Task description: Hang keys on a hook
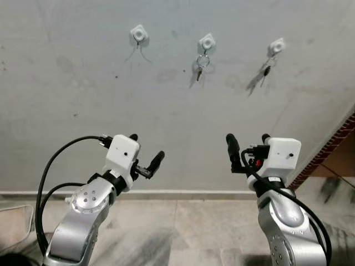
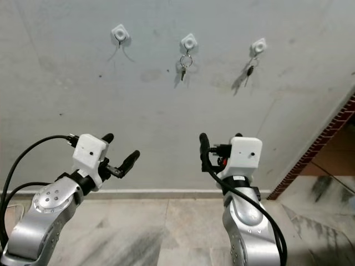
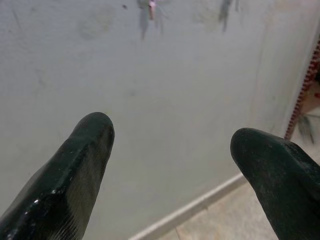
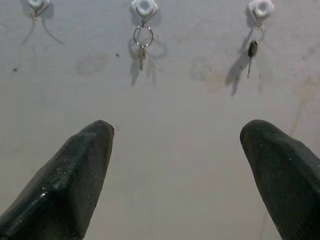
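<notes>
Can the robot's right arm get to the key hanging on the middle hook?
Probably yes. The right gripper is open and empty, held up below the middle hook, where the key hangs. Only bare wall lies between them, so nothing blocks the way.

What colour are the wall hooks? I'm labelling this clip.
White; the middle hook shows best in the right wrist view.

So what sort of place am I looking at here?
Probably an entryway or hallway: a bare grey wall carrying three white hooks, keys hanging on two of them, a tiled floor below, and a brick edge on the right.
</notes>
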